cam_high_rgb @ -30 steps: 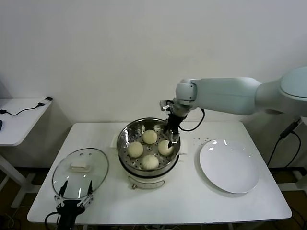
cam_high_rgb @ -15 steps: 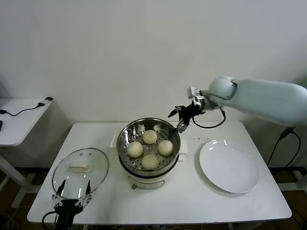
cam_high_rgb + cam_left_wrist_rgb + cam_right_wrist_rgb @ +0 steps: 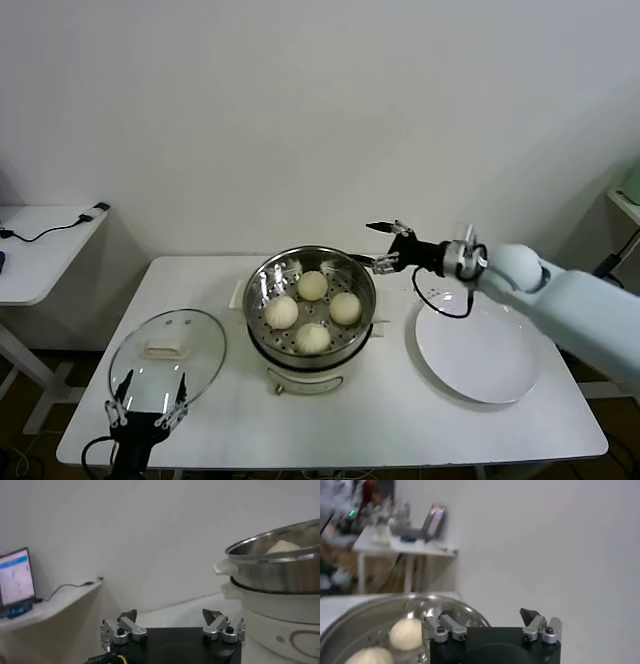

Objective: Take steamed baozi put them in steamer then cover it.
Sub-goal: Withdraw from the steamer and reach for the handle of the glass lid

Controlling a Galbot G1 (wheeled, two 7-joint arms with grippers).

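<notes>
At the table's near edge, about seven o'clock from the steamer (image 3: 310, 305), my left gripper (image 3: 146, 412) waits with fingers spread, empty, at about the same height as a second ago. Just beyond it lies the cover (image 3: 167, 360), flat on the table (image 3: 400, 420), unmoved. At centre, all four steamed baozi (image 3: 313, 311) sit on the steamer's perforated tray, as before. The white plate (image 3: 480, 348) rests at four o'clock from the steamer. My right gripper (image 3: 385, 246), which hung over the buns a second ago, has pulled back to two o'clock of the rim, spread wide and holding nothing.
</notes>
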